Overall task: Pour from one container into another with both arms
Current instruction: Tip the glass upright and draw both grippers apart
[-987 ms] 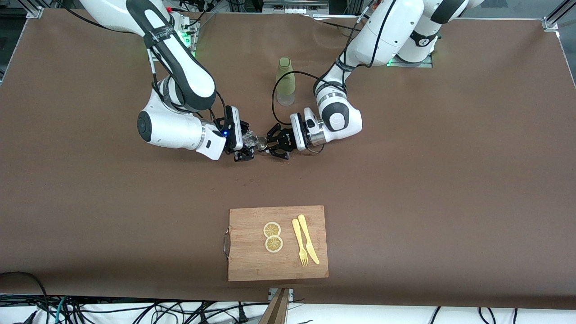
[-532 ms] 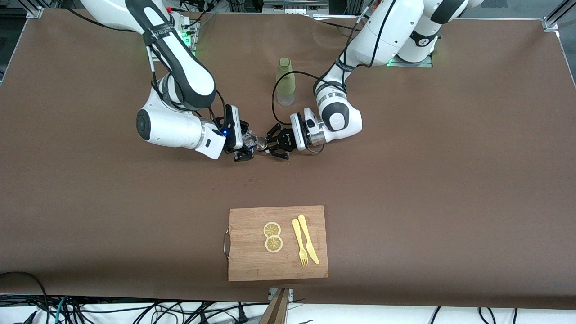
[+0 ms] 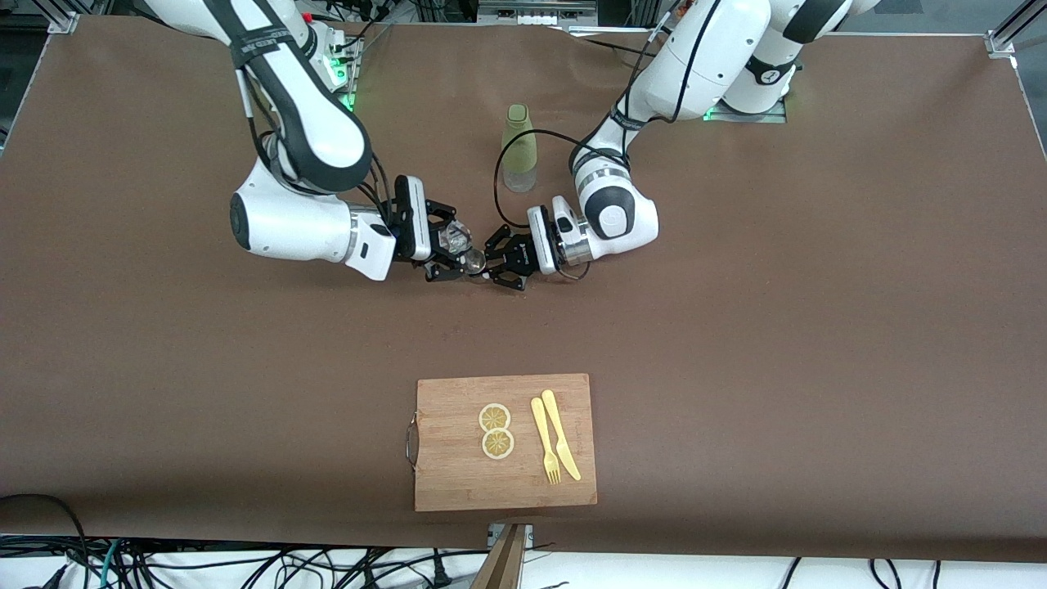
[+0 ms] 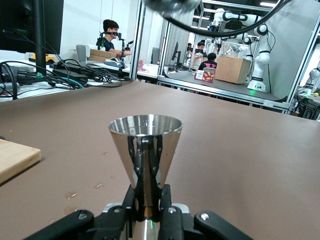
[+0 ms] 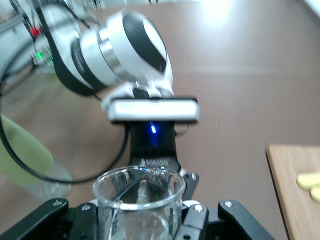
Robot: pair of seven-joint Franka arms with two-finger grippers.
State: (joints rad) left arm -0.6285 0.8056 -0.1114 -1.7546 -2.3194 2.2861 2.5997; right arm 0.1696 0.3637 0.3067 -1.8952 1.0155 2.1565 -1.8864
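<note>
While the two grippers meet over mid-table, the scene reads as follows.

Change: the right gripper (image 3: 446, 245) has rolled and lifted since a second ago, tipping its clear glass cup (image 3: 452, 238) toward the metal jigger (image 3: 474, 261); the left arm has not shifted.
Meaning: judged from the tilt, pouring is under way or just beginning; no liquid stream can be made out.
Right gripper: jaws clamped on the clear glass cup (image 5: 138, 197), held over the table between the two arms.
Left gripper (image 3: 501, 263): jaws closed tight on the waist of the metal jigger (image 4: 145, 150), which stands upright with its mouth up, just beside the cup's lip.
Receiver position: jigger directly beside and slightly below the cup, nearer the front camera than the green bottle (image 3: 519, 148).
Count, containers: one glass cup, one jigger, one green bottle.
Count, board items: one cutting board (image 3: 458, 483) bearing two lemon slices (image 3: 496, 430), one fork (image 3: 544, 441), one knife (image 3: 561, 434).
Count, arms: two.
</note>
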